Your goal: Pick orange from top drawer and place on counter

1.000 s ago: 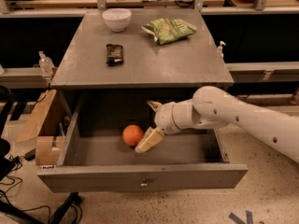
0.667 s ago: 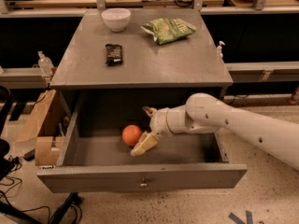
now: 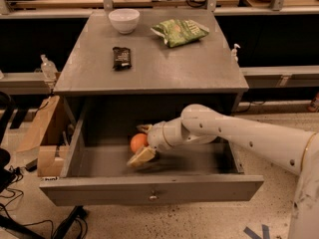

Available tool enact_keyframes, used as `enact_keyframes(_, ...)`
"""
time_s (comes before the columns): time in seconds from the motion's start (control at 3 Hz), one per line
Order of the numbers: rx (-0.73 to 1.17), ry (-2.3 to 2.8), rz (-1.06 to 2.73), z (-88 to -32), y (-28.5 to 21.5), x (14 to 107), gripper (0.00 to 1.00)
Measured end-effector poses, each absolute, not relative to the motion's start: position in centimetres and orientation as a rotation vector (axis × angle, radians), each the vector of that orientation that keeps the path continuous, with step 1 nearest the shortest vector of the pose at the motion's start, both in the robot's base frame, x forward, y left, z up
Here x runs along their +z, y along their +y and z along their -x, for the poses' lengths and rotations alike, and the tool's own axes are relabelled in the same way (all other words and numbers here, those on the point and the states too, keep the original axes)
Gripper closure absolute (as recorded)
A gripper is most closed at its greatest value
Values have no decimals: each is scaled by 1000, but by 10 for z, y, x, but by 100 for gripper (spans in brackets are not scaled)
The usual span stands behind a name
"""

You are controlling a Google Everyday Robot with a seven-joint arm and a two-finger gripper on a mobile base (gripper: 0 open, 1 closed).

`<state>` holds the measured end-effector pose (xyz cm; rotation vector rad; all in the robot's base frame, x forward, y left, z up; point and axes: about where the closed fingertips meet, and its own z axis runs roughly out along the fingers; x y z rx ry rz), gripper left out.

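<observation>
At far left, an open cardboard box [image 3: 42, 133] stands on the floor beside the grey cabinet, with a small clear bottle [image 3: 47, 68] on the ledge above it. The top drawer [image 3: 149, 193] is pulled fully out, its flat front panel carrying a small metal knob [image 3: 153, 197] at the centre. On the counter [image 3: 164, 78] above, a white bowl [image 3: 124, 20] sits near the back left corner and a dark wrapped bar [image 3: 121, 57] lies just in front of it.

Inside the drawer, left of centre and towards the back, the orange [image 3: 135, 142] rests on the drawer floor. The gripper [image 3: 142, 143] is down in the drawer, right at the fruit. The claw is spread, one of its fingers [image 3: 141, 157] in front of the orange and the other behind it, so the fruit lies between them. Whether either finger touches the skin cannot be told.

Further right, a green snack bag [image 3: 179, 32] lies at the counter's back. The white arm [image 3: 239, 133] reaches in from the lower right over the drawer's right side. A small pump bottle [image 3: 234, 51] stands on the ledge just right of the counter.
</observation>
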<state>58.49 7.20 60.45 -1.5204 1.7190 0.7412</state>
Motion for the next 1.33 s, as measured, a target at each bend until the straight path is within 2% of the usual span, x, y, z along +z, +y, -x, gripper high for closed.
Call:
enact_keyframes(0.33, 754, 1728, 1538, -584, 79, 598, 51)
enact_keyframes(1.0, 709, 1703, 1544, -580, 63, 634, 97)
enact_keyframes(1.33, 600, 1679, 1533, -573, 10, 732, 100)
